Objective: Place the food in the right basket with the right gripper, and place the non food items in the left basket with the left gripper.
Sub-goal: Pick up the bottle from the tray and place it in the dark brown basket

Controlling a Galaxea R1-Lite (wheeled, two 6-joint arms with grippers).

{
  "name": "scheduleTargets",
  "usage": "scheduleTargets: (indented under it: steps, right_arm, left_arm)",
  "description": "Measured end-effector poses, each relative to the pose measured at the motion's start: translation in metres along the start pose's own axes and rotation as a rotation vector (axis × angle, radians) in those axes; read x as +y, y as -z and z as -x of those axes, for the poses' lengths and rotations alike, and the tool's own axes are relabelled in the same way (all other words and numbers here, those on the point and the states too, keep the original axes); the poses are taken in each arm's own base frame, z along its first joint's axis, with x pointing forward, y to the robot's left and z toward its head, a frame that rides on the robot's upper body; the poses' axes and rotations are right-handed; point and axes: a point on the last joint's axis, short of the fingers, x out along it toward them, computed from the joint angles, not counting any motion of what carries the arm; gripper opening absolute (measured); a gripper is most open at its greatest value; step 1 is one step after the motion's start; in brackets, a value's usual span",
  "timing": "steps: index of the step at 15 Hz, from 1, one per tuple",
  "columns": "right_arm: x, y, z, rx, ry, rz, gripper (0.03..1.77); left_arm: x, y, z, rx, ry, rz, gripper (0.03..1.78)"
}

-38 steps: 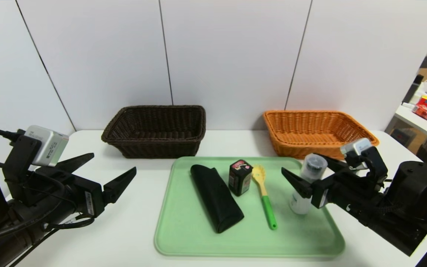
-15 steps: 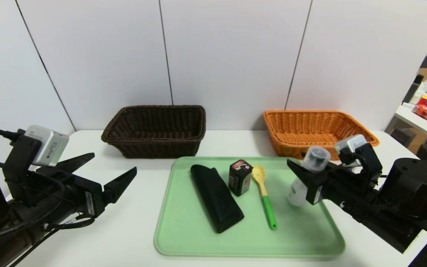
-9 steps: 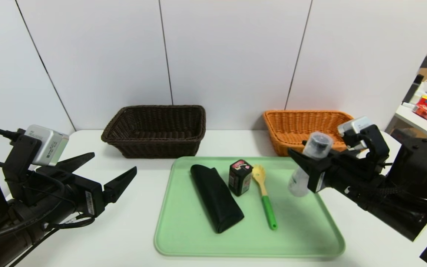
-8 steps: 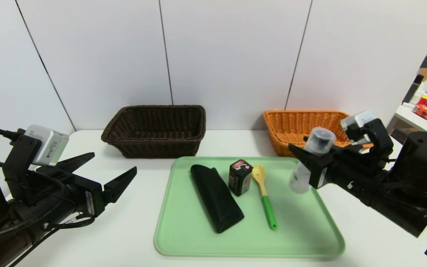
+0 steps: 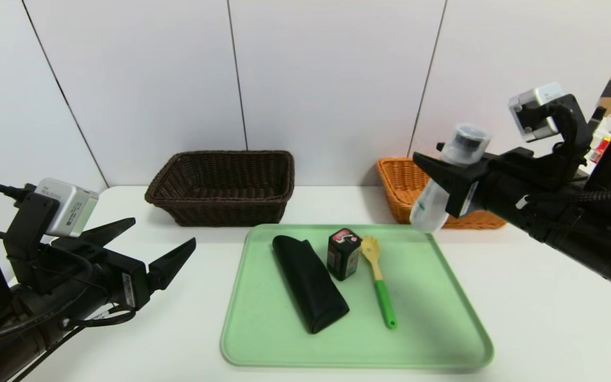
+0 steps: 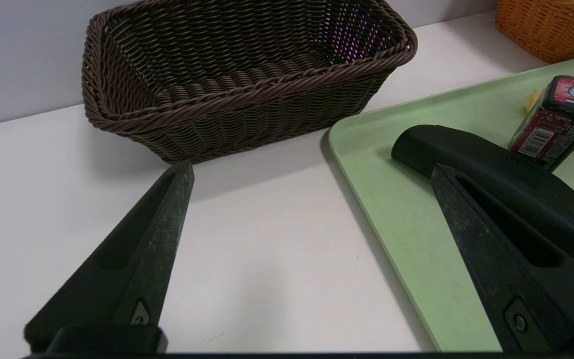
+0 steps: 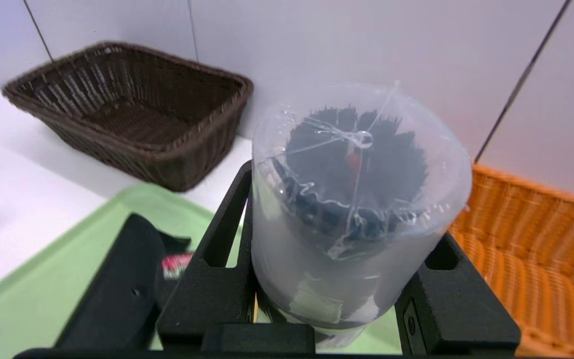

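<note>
The right gripper (image 5: 439, 178) clasped the white bottle (image 5: 439, 187), tilted, high before the orange basket (image 5: 396, 180); released there, this non-food item would land wrongly. The left gripper (image 5: 158, 248) waited, spread.

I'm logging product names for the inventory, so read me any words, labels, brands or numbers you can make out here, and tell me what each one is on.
None can be read as text.
small black carton: pink-red and white top graphic and a barcode panel, print too small.
white bottle held in the right claw: faint label, blurred.
Left wrist camera housing: sticker with tiny lines, illegible.
long black case, yellow spoon, both baskets: no text seen.
</note>
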Motion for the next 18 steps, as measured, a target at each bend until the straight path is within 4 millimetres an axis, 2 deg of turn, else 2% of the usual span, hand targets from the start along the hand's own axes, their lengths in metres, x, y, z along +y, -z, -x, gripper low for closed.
scheduleTargets:
  steps: [4, 7, 18]
  right_arm:
    - [0.010, -0.027, -0.017, -0.039, -0.039, -0.003, 0.73]
    - [0.019, -0.037, -0.035, -0.064, -0.064, -0.005, 0.73]
    - [0.047, -0.045, -0.114, -0.149, -0.123, -0.022, 0.73]
  left_arm:
    - [-0.001, 0.000, 0.000, -0.001, 0.005, -0.004, 1.69]
    - [-0.002, 0.000, 0.000, 0.000, 0.010, -0.007, 1.69]
    - [-0.002, 0.003, 0.002, 0.009, 0.014, -0.024, 1.69]
